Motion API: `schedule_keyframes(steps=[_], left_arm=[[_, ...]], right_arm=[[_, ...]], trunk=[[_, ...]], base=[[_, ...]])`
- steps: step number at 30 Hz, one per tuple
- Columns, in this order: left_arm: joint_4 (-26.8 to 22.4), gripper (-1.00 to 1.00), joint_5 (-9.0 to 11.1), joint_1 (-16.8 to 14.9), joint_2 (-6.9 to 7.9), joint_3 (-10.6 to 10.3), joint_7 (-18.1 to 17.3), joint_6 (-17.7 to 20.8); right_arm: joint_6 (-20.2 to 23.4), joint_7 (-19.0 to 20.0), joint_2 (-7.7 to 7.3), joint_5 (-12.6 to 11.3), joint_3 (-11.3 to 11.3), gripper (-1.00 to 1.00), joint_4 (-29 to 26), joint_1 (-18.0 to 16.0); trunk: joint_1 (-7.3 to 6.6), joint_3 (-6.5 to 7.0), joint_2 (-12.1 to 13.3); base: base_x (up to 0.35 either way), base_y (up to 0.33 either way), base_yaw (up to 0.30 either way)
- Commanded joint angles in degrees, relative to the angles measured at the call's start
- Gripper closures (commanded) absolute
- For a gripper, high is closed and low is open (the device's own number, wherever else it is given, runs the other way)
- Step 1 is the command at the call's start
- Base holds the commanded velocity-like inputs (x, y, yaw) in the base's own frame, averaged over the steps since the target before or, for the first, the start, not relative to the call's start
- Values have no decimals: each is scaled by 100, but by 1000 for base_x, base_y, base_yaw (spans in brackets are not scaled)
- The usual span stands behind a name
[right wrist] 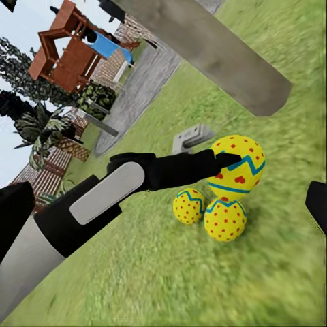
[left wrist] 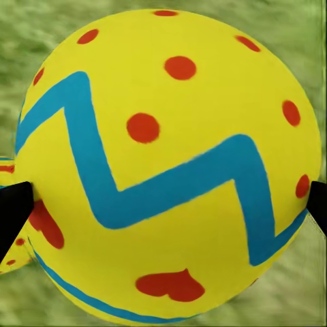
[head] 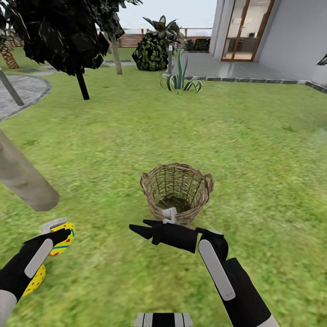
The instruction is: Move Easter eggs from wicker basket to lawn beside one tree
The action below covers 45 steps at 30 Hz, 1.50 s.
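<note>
My left gripper (head: 58,230) is shut on an Easter egg (left wrist: 170,163), yellow with red dots and a blue zigzag band; its fingertips (left wrist: 13,211) press the egg's two sides. In the right wrist view this egg (right wrist: 240,163) hangs just over two other Easter eggs (right wrist: 189,206) (right wrist: 225,219) that lie together on the lawn (head: 227,136), close to the pale leaning tree trunk (head: 22,175). One of them (head: 36,278) peeks out under my left arm. The wicker basket (head: 176,190) stands upright with no egg visible inside. My right gripper (head: 143,227) hovers open in front of the basket, holding nothing.
A thin dark-trunked tree (head: 82,86) and a spiky plant (head: 180,77) stand farther back. A grey paved patio (head: 227,68) and house wall lie at the back right, a round stone area (head: 22,93) at the far left. Open grass surrounds the basket.
</note>
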Motion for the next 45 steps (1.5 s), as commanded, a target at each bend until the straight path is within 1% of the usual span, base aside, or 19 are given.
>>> schedule_keyframes(steps=[1, 6, 9, 19, 24, 30, 45], left_arm=[[-15, 100, 57, 0, 9, -44, 53, 0], [-12, 100, 60, -1, 9, -61, 56, -5], [-6, 100, 54, 0, 9, -63, 57, -12], [-1, 100, 58, 0, 9, -63, 57, -128], [-1, 100, 60, 0, 9, -63, 63, -292], [-1, 100, 62, 0, 9, -59, 70, -386], [-10, 100, 60, 0, 9, -55, 74, -421]], right_arm=[[38, 1, 3, -22, -4, -100, 0, -4], [38, 1, 3, -22, -2, -100, 0, 1], [38, 1, 3, -22, 3, -100, 0, 2], [44, 1, 7, -19, 13, -100, 0, 4], [42, 1, 8, -14, 14, -100, 0, 3], [42, 1, 11, -7, 14, -100, 0, 9], [42, -1, 12, 6, 28, -100, 8, 11]], trunk=[[1, -27, -4], [14, -138, -10], [22, -205, -14], [48, -426, -28], [60, -537, -34], [76, -670, -42], [115, -1002, -62]], base=[[0, 0, -283], [0, 0, -262], [0, 0, -87], [0, 0, -9], [0, 0, 0], [0, 0, 0], [0, 0, 0]])
